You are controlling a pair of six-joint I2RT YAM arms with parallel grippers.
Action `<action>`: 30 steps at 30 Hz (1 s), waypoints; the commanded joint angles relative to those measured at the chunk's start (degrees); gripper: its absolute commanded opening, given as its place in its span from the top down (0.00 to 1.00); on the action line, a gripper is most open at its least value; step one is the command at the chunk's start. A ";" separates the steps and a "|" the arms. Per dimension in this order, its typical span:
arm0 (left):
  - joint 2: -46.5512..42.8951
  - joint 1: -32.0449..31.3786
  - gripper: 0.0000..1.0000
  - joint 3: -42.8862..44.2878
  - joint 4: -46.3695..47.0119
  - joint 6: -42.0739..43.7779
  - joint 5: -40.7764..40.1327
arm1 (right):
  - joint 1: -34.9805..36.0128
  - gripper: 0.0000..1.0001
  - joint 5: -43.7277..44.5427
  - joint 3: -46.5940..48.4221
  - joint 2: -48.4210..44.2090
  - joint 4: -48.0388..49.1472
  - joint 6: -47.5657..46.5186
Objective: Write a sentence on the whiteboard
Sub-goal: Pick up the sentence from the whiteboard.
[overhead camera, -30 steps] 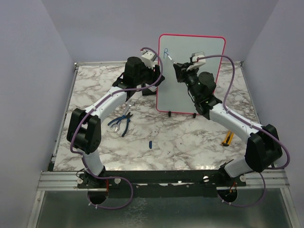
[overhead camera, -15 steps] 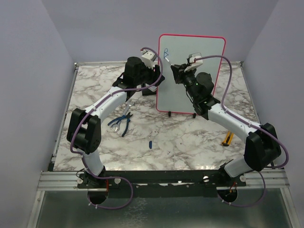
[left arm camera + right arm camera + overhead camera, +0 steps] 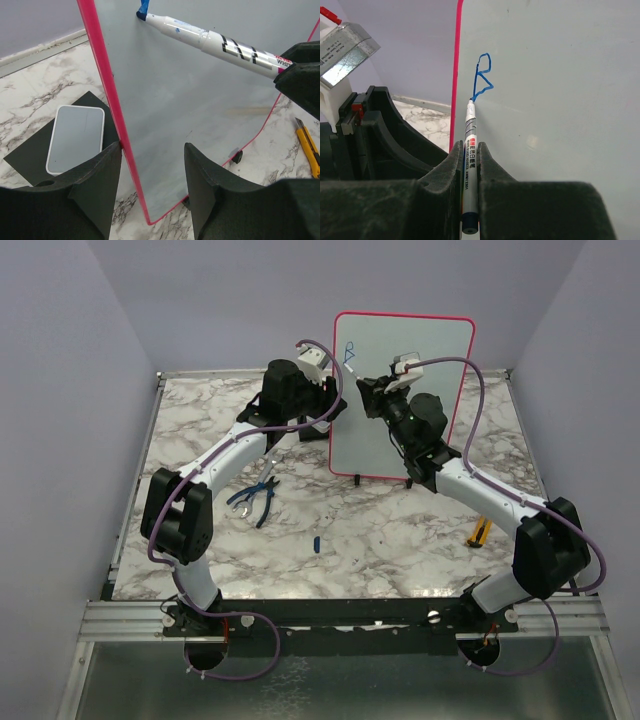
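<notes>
The whiteboard (image 3: 400, 420) stands upright at the back of the marble table, red-framed. A blue mark (image 3: 482, 75), a letter's first strokes, sits near its top left corner (image 3: 350, 350). My right gripper (image 3: 470, 147) is shut on a white marker (image 3: 470, 135), whose tip touches the board at the foot of that mark. In the top view the right gripper (image 3: 372, 392) is in front of the board's upper left. My left gripper (image 3: 152, 147) is open astride the board's left edge (image 3: 107, 85), its left finger against the red frame. The marker (image 3: 220, 42) crosses the left wrist view.
Blue-handled pliers (image 3: 257, 498) and a small blue cap (image 3: 315, 543) lie on the table left of centre. A yellow utility knife (image 3: 481, 531) lies to the right. Beyond the board's left edge, a black-and-white eraser block (image 3: 75, 137) rests on a black mat.
My right gripper has shifted a little left along the board with the marker, and the blue mark has gained a lower stroke. The left arm has stayed still.
</notes>
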 commanded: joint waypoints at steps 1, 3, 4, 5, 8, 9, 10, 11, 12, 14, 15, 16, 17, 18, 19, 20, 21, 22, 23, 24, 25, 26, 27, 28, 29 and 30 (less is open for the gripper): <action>-1.79 -0.13 0.46 -0.32 -0.39 0.24 1.00 | 0.25 0.99 0.29 0.80 0.36 -1.46 -0.63; -1.88 -0.11 0.46 -0.32 -0.45 0.24 0.97 | 0.31 0.99 0.29 0.80 0.13 -1.62 -0.72; -1.89 -0.17 0.46 -0.34 -0.51 0.27 0.92 | 0.31 0.99 0.35 0.72 0.02 -1.64 -0.76; -1.89 -0.13 0.46 -0.33 -0.50 0.32 0.83 | 0.31 0.99 0.31 0.68 -0.20 -1.61 -0.76; -1.89 -0.13 0.46 -0.32 -0.67 0.33 0.53 | 0.31 0.99 0.14 0.29 -0.98 -1.72 -0.59; -1.77 -0.13 0.46 -0.32 -0.75 0.29 0.43 | 0.36 0.99 -0.07 0.17 -1.35 -1.78 -0.51; -1.70 -0.13 0.46 -0.40 -0.76 0.32 0.40 | 0.33 0.99 -0.32 0.03 -1.79 -1.89 -0.43; -1.63 -0.13 0.46 -0.26 -0.88 0.33 0.39 | 0.35 0.99 -0.65 -0.15 -2.33 -1.98 -0.35; -1.56 -0.14 0.46 -0.24 -0.93 0.33 0.19 | 0.35 0.99 -1.05 -0.42 -2.84 -1.92 -0.32; -1.48 -0.11 0.46 -0.15 -1.09 0.30 0.07 | 0.39 0.99 -1.66 -0.97 -4.27 -1.98 -0.17; -1.51 -0.05 0.46 -0.17 -1.11 0.28 0.04 | 0.40 0.99 -1.78 -1.14 -4.80 -2.07 -0.08; -1.54 -0.04 0.46 -0.15 -1.19 0.33 -0.04 | 0.40 0.99 -1.93 -1.33 -5.38 -2.22 -0.06; -1.50 -0.04 0.46 -0.17 -1.20 0.23 -0.11 | 0.40 0.99 -1.97 -1.55 -5.91 -2.33 -0.06; -1.53 -0.04 0.46 -0.15 -1.28 0.30 -0.15 | 0.40 0.99 -1.91 -1.72 -6.51 -2.40 -0.06; -1.47 -0.04 0.46 -0.16 -1.35 0.33 -0.22 | 0.40 0.99 -1.62 -1.90 -7.04 -2.44 -0.06; -1.52 -0.04 0.46 -0.16 -1.30 0.31 -0.31 | 0.40 0.99 -1.11 -1.90 -7.53 -2.64 0.04; -1.52 -0.04 0.46 -0.15 -1.29 0.31 -0.32 | 0.40 0.99 -0.54 -1.77 -7.91 -3.09 -0.03; -1.40 -0.02 0.46 -0.15 -1.35 0.29 -0.32 | 0.40 0.99 -0.12 -1.71 -8.23 -3.50 -0.16; -1.41 -0.04 0.46 -0.19 -1.37 0.29 -0.34 | 0.36 0.99 0.39 -1.74 -8.53 -3.71 -0.34; -1.40 -0.09 0.46 -0.15 -1.38 0.33 -0.32 | 0.40 0.99 0.79 -1.85 -8.75 -3.72 -0.70; -1.42 -0.05 0.46 -0.19 -1.38 0.33 -0.34 | 0.38 0.99 1.16 -1.81 -8.87 -3.87 -1.02; -1.40 -0.04 0.46 -0.15 -1.44 0.33 -0.32 | 0.35 0.99 1.31 -1.80 -8.84 -4.04 -1.24; -1.47 -0.04 0.46 -0.19 -1.46 0.33 -0.32 | 0.27 0.99 1.40 -1.65 -8.70 -4.30 -1.47; -1.53 -0.04 0.46 -0.23 -1.46 0.39 -0.32 | 0.21 0.99 1.43 -1.55 -8.57 -4.56 -1.54; -1.56 -0.04 0.46 -0.28 -1.53 0.40 -0.33 | 0.16 0.99 1.39 -1.61 -8.42 -4.41 -1.62; -1.58 -0.04 0.46 -0.33 -1.57 0.46 -0.40 | 0.09 0.99 1.23 -1.83 -8.25 -4.06 -1.64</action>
